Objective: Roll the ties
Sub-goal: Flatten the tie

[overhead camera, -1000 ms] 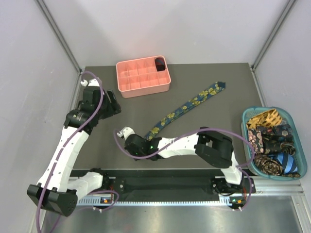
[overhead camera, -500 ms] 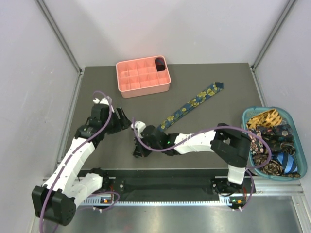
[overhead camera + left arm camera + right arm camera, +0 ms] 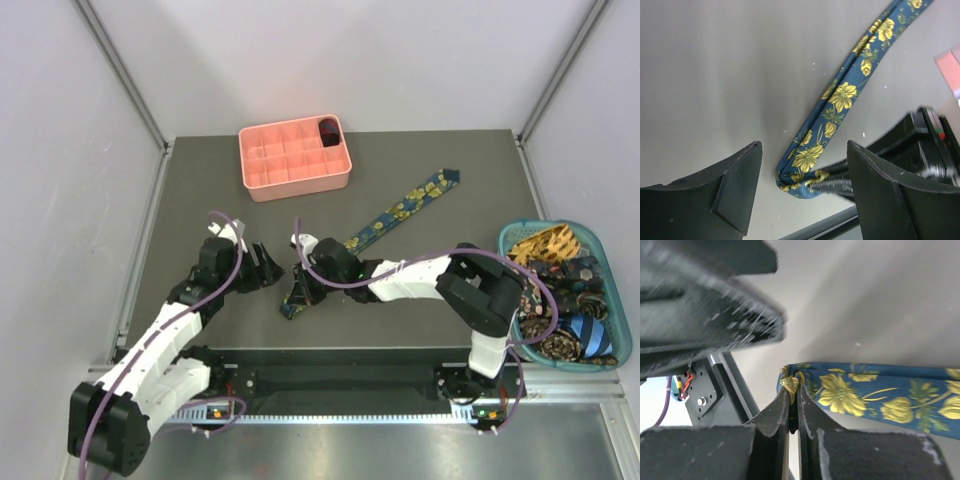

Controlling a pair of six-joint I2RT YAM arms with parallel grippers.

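From above, the right claw [image 3: 298, 293] is pinched shut on the folded near end of the navy floral tie [image 3: 400, 210], which runs off to its far right. The left claw [image 3: 268, 270] gapes wide and empty just left of the fold, with bare table [image 3: 200, 190] beyond it.

Left wrist: its fingers [image 3: 735, 185] flank the fold without touching.

Right wrist: the closed tips nip the tie's folded edge.

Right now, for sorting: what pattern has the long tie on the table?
The long silky tie is navy with yellow flowers, clearest in left wrist view.
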